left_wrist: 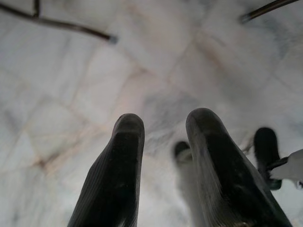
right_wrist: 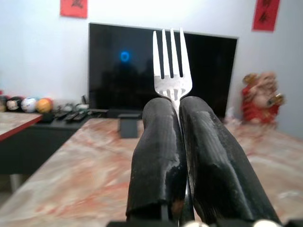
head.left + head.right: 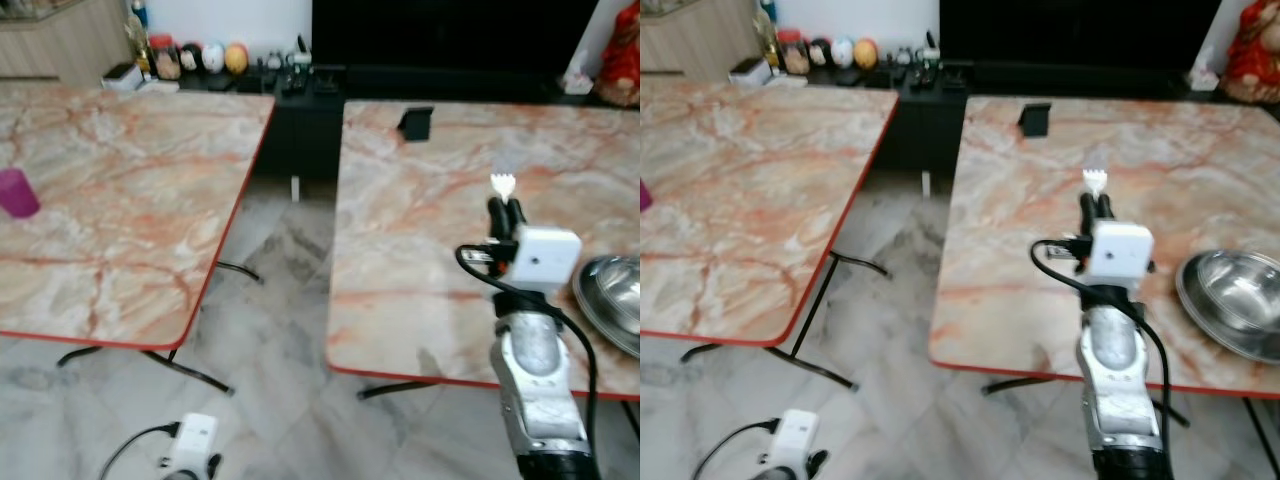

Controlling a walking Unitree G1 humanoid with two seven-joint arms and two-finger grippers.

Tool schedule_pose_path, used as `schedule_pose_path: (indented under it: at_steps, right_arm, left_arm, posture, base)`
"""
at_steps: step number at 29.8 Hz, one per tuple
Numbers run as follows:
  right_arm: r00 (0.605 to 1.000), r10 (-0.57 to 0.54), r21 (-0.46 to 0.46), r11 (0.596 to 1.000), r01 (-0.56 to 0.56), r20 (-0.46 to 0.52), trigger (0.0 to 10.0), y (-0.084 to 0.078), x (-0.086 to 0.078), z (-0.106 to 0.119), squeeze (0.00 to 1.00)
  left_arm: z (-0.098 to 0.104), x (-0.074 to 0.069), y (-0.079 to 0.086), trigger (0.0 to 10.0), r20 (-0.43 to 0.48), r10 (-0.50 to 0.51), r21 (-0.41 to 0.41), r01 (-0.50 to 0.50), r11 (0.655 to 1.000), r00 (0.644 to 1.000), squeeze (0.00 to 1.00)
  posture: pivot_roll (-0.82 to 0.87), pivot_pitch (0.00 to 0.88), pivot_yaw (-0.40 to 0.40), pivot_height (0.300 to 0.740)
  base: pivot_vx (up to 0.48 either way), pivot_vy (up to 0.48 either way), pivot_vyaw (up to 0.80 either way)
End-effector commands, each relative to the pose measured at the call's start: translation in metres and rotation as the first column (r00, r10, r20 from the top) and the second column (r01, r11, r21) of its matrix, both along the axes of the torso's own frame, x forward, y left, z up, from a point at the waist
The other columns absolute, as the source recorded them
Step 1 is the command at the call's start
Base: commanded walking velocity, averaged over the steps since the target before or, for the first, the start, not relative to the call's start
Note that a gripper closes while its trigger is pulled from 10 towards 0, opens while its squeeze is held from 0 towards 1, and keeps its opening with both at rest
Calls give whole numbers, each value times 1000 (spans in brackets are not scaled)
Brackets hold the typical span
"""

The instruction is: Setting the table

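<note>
My right gripper (image 3: 505,210) is raised over the right marble table (image 3: 420,250) and is shut on a silver fork (image 2: 171,61), whose tines (image 3: 502,184) stick up past the fingertips. A steel bowl (image 3: 612,300) sits on that table just to the right of the arm. A small black holder (image 3: 416,122) stands near the table's far edge. My left gripper (image 1: 163,132) hangs low over the tiled floor, its fingers a little apart with nothing between them.
A second marble table (image 3: 120,200) stands to the left with a magenta cup (image 3: 17,192) on it. A tiled aisle (image 3: 280,300) runs between the tables. A dark TV console (image 3: 300,110) with small ornaments and a television stand at the back.
</note>
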State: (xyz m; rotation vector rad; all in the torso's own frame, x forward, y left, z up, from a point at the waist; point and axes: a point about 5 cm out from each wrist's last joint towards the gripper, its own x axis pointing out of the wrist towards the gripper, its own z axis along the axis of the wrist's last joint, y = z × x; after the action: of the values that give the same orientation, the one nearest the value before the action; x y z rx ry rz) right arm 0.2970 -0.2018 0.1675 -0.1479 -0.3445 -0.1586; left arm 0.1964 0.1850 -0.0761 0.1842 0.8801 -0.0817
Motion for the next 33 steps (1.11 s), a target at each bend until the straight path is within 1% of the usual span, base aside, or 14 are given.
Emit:
schedule_pose_path:
  at_steps: [1, 21, 28, 33]
  right_arm:
    - [1000, 22, 2, 1000, -22, 19, 10000, 6, 2, 4, 0]
    - [1000, -2, 0, 1000, 2, 22, 10000, -1, 0, 6, 0]
    - [1000, -12, 0, 1000, 12, 20, 10000, -4, -1, 6, 0]
    - [1000, -14, 0, 1000, 14, 19, 10000, -4, -2, 6, 0]
  left_arm:
    - [-2, -6, 11, 10000, -20, 5, 28, -5, 1000, 1000, 0]
    - [-4, -10, 12, 10000, -32, 12, 27, -11, 1000, 999, 0]
    - [-5, -14, 16, 10000, -47, 23, 33, -22, 999, 999, 0]
    - [-6, -17, 19, 10000, -54, 42, 40, -40, 998, 998, 0]
  posture:
    - [-10, 0, -10, 731]
    - [-23, 0, -2, 731]
    - [-24, 0, -4, 731]
    - [-24, 0, -5, 731]
  base:
    - [0, -420, 0]
    - [0, -422, 0]
    - [0, -423, 0]
    - [0, 0, 0]
